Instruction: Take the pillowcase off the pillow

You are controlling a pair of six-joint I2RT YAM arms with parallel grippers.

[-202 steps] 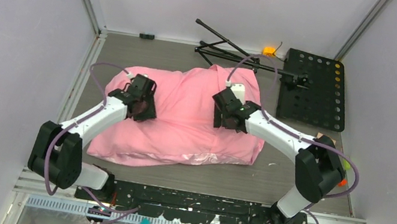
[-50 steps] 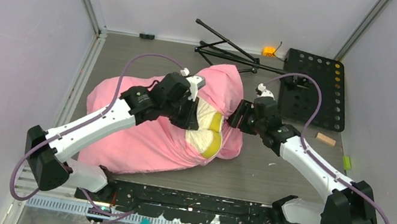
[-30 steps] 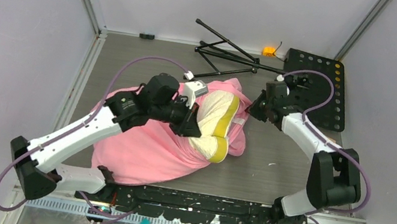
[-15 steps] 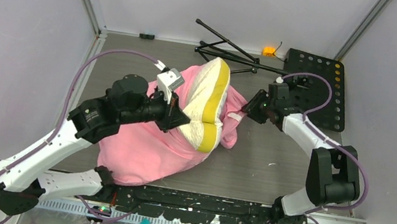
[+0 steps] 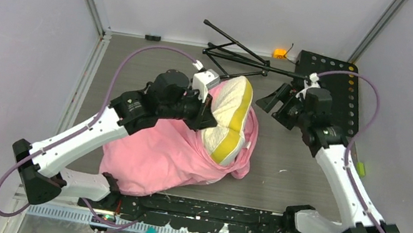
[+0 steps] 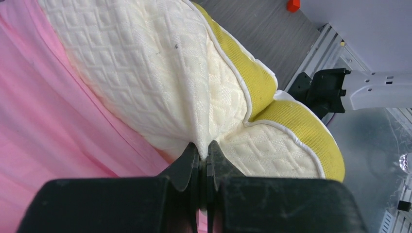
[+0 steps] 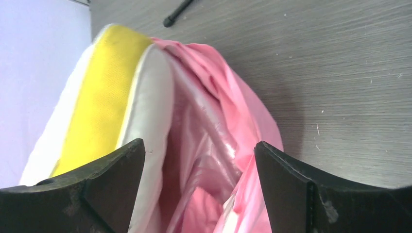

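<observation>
The cream quilted pillow [image 5: 228, 104] with its yellow edge band pokes out of the open end of the pink pillowcase [image 5: 160, 153] in the middle of the table. My left gripper [image 5: 207, 115] is shut on a pinch of the pillow's quilted face [image 6: 145, 68], fingertips [image 6: 190, 154] pressed together, pink fabric [image 6: 43, 126] beside it. My right gripper [image 5: 274, 102] hangs open just right of the pillow, holding nothing. From its wrist I look down on the yellow band [image 7: 102, 92] and the slack mouth of the pillowcase [image 7: 218, 121], between my spread jaws [image 7: 199, 150].
A folded black tripod [image 5: 234, 48] lies at the back of the table. A black perforated plate [image 5: 350, 77] sits at the back right, with a small orange object [image 5: 279, 53] near it. White walls close in on three sides.
My right gripper has opened, let go of the pillowcase edge and drawn back to the right. My left gripper, still pinching the pillow, has kept it raised out of the case.
</observation>
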